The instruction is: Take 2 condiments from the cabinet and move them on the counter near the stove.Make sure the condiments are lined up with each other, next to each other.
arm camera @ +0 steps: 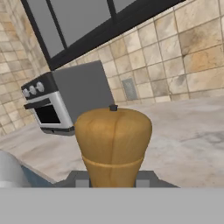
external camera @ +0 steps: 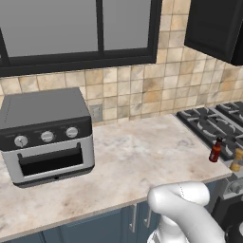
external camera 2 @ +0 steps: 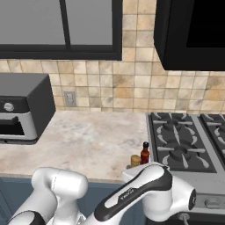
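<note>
The tan-orange bottle (arm camera: 113, 144) fills the hand view, with my gripper (arm camera: 113, 181) shut on its lower body. A small dark knob sits on its rounded top. In the base views, the red bottle (external camera: 216, 150) (external camera 2: 144, 153) stands upright on the counter (external camera: 142, 152) (external camera 2: 88, 136) beside the stove (external camera: 209, 123) (external camera 2: 184, 140). The tan bottle (external camera: 236, 161) (external camera 2: 135, 161) is close next to it, nearer the counter's front edge. I cannot tell whether the tan bottle rests on the counter. The dark cabinet (external camera: 213, 28) (external camera 2: 189, 35) hangs above the stove.
A grey toaster oven (external camera: 45, 137) (arm camera: 65, 103) stands at the left of the counter under the window (external camera: 80, 28). A tiled wall with an outlet (external camera 2: 69, 98) runs behind. Blue-grey cupboard doors (external camera: 99, 228) lie below the counter edge.
</note>
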Robot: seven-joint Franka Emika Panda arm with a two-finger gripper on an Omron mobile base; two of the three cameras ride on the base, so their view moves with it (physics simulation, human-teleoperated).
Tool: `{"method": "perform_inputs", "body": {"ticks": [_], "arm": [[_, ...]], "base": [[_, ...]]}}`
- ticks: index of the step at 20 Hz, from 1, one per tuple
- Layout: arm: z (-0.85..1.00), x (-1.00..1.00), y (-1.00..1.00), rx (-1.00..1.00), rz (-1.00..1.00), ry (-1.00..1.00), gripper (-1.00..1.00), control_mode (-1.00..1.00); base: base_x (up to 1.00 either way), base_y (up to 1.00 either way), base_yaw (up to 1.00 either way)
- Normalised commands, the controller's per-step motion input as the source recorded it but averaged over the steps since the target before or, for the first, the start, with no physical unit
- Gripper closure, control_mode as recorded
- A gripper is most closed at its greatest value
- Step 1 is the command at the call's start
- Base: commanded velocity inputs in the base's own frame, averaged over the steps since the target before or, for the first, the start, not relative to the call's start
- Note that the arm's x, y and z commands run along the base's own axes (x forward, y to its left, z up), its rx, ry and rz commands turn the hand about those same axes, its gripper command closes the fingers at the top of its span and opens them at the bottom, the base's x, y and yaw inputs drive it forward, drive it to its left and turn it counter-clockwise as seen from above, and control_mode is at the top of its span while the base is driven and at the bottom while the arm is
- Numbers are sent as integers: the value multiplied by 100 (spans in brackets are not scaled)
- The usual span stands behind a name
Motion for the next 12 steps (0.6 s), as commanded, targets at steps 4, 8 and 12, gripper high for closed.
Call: {"method": "perform_inputs", "body": {"ticks": [4,8,12], "arm": [[-44,29,0,0,-4,-9,100,-100],[-53,26,-10,0,0,-19,100,-100],[-39,40,-14,0,0,-14,100,-100]], "base": [[0,0,0],[0,0,0],[0,0,0]]}}
